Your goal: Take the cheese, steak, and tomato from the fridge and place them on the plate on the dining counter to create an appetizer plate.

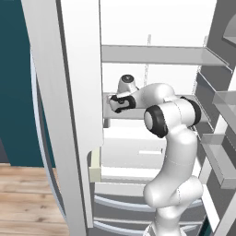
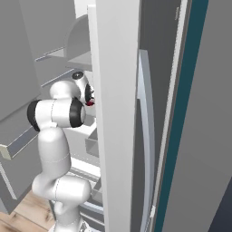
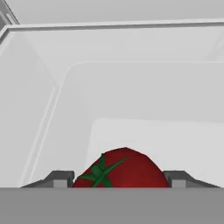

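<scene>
The tomato (image 3: 124, 168), dark red and glossy with a green stem, lies on a white fridge shelf (image 3: 144, 131) right in front of the hand camera. My gripper (image 3: 120, 179) straddles it, with one dark fingertip (image 3: 61, 178) at each flank, very near or touching its skin; I cannot tell whether they press on it. In the left base view the arm reaches into the open fridge (image 1: 152, 54) at mid-shelf height, its hand (image 1: 120, 102) pointing mostly down. A sliver of the red tomato (image 2: 91, 103) shows at the hand in the right base view. Cheese, steak, plate and dining counter are out of view.
The white fridge wall (image 1: 80, 92) stands close on the hand's left. Door bins (image 1: 221, 161) hang on the open door at the right. Another shelf (image 1: 138, 115) and a drawer (image 1: 133, 154) lie below the arm. The compartment's back wall (image 3: 131, 87) is just beyond the tomato.
</scene>
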Robot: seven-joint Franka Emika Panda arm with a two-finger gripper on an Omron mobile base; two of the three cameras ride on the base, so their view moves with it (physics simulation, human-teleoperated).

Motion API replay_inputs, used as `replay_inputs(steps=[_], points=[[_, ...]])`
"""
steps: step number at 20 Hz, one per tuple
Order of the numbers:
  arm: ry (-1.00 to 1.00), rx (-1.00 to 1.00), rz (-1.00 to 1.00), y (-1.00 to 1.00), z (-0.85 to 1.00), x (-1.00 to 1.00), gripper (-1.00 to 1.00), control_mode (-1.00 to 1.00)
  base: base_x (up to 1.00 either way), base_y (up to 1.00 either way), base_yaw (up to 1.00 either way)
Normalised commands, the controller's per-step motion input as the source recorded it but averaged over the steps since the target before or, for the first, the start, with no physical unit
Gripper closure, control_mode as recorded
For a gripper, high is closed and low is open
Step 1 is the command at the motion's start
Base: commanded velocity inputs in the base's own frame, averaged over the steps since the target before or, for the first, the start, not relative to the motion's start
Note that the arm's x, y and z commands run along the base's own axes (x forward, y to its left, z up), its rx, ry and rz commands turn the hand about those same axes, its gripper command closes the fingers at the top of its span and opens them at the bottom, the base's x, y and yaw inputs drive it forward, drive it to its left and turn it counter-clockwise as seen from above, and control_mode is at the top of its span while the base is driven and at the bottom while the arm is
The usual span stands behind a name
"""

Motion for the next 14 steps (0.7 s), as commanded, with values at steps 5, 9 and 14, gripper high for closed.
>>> replay_inputs(steps=[5, 9, 14], points=[[0.01, 0.0, -0.04, -0.01, -0.63, -0.06, 1.0, -1.0, 0.0, 0.0, 0.0], [0.02, 0.0, -0.04, -0.03, -0.58, -0.07, 1.0, -1.0, 0.0, 0.0, 0.0], [0.01, 0.0, -0.05, -0.08, -0.71, -0.44, 1.0, -1.0, 0.0, 0.0, 0.0]])
